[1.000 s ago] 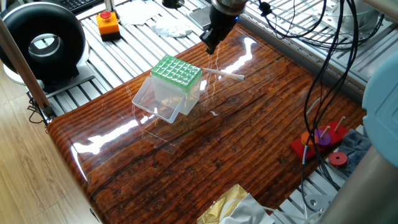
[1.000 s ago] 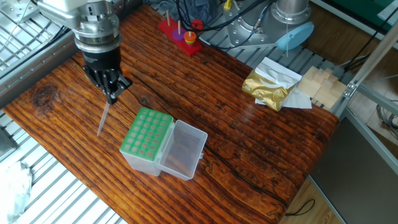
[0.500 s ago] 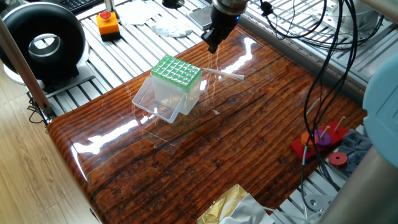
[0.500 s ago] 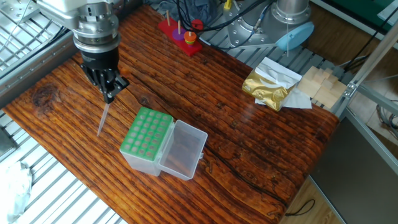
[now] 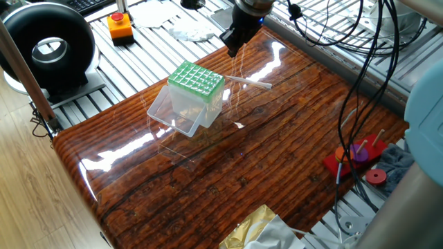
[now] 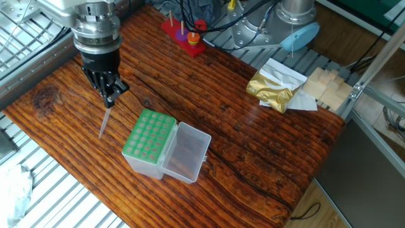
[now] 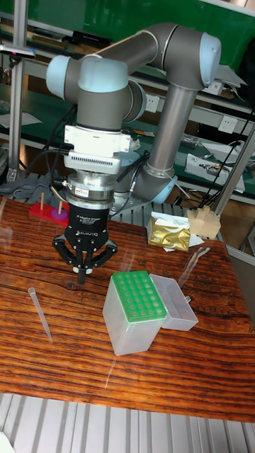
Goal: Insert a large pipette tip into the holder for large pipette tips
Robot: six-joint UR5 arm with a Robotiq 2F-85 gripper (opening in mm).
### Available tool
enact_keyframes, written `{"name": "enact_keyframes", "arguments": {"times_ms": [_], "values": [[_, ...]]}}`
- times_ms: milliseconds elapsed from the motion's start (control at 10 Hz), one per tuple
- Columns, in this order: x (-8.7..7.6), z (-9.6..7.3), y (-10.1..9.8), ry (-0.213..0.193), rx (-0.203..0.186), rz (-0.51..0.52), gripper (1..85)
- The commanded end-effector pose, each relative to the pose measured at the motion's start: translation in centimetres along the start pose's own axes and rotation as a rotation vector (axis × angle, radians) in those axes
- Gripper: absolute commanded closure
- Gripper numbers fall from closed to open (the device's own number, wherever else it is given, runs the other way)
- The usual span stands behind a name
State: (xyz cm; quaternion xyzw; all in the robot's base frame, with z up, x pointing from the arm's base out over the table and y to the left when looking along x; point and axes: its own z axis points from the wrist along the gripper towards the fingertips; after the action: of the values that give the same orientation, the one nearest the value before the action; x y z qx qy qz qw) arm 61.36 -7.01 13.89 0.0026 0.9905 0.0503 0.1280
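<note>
The large pipette tip (image 7: 39, 313) lies flat on the wooden surface (image 6: 253, 145), just beside the green-topped tip holder (image 6: 150, 142), on the side away from its lid. Nothing holds it; it rests free, so it can be taken from above. In the other fixed view it shows as a thin pale line (image 6: 104, 121) with one end pointing toward the hand.

The holder stands upright, and its clear hinged lid (image 6: 186, 152) is folded open and down to the side. This leaves the green rack of holes uncovered, ready to receive a tip from above.

The hand (image 7: 83, 272) hangs above the surface near one end of the tip, well clear of the holder. Its fingers point straight down and look pressed together at the ends, with nothing between them. I judge that the grasp is not yet made: the fingers must first spread and come down around the tip.

Far from the holder, near the surface's edge, lie a crumpled gold foil bag (image 6: 273, 88) and a red peg toy (image 6: 183, 33).
</note>
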Motion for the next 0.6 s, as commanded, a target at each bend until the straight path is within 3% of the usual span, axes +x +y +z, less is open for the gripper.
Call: {"name": "enact_keyframes", "arguments": {"times_ms": [0,300,400,500], "values": [[-0.4,0.0,-1.5,0.009,-0.009,-0.008,84.7],[-1.0,-1.4,-5.2,0.043,0.018,-0.054,84.7],[-0.7,-1.8,-6.2,0.072,0.002,-0.06,84.7],[-0.3,-2.2,-6.2,0.074,-0.034,-0.049,84.7]]}}
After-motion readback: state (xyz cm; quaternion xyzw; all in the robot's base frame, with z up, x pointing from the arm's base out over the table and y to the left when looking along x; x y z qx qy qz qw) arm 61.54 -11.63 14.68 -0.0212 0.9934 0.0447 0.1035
